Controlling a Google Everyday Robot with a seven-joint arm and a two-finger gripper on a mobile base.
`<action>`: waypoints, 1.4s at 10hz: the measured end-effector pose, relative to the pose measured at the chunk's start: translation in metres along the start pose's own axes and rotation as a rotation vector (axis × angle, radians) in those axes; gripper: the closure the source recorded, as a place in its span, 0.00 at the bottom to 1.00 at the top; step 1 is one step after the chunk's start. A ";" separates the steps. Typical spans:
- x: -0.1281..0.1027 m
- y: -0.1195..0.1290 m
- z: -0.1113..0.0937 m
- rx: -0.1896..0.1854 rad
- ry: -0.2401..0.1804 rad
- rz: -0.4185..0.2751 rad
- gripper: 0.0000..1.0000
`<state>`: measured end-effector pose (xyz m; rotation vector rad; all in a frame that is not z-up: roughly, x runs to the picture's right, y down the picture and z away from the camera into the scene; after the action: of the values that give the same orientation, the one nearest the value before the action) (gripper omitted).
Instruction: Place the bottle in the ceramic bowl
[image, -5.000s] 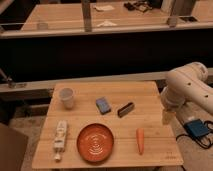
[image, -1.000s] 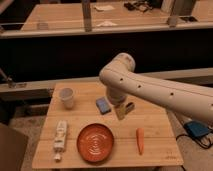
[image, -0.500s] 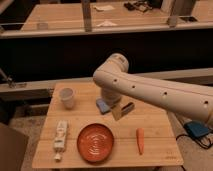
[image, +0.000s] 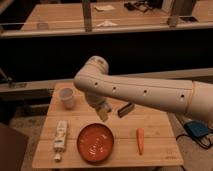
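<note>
The arm (image: 150, 95) is a thick, smooth, cream-white tube, widest at the 3 o'clock edge of the view and narrowing toward a rounded dome-shaped joint (image: 95, 67). A row of small dark dots (image: 145, 92), like recessed screw holes, runs along its side. At 6 o'clock from the joint a short grey wrist section carries the hand (image: 103, 113), which is darker than the arm, with a tan, yellowish tip, and sits over the wooden counter (image: 155, 125).
</note>
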<state>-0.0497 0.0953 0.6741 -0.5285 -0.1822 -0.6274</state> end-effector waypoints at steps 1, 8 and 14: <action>-0.005 -0.004 0.002 0.006 0.002 -0.015 0.25; -0.043 -0.033 0.015 0.045 0.010 -0.157 0.25; -0.066 -0.051 0.025 0.070 0.030 -0.259 0.20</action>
<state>-0.1328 0.1076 0.6958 -0.4309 -0.2453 -0.8772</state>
